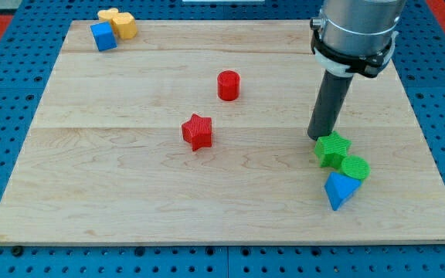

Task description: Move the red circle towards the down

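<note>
The red circle (229,85) stands upright on the wooden board (130,193), a little above the board's middle. My tip (318,137) rests on the board far to the view's right of it, just above and touching or nearly touching the green star (332,148). A red star (197,131) lies below and left of the red circle.
A green circle (354,167) and a blue triangle (338,190) sit packed below the green star at the right. A blue cube (103,36) and two yellow blocks (120,22) cluster at the board's top left corner. Blue pegboard surrounds the board.
</note>
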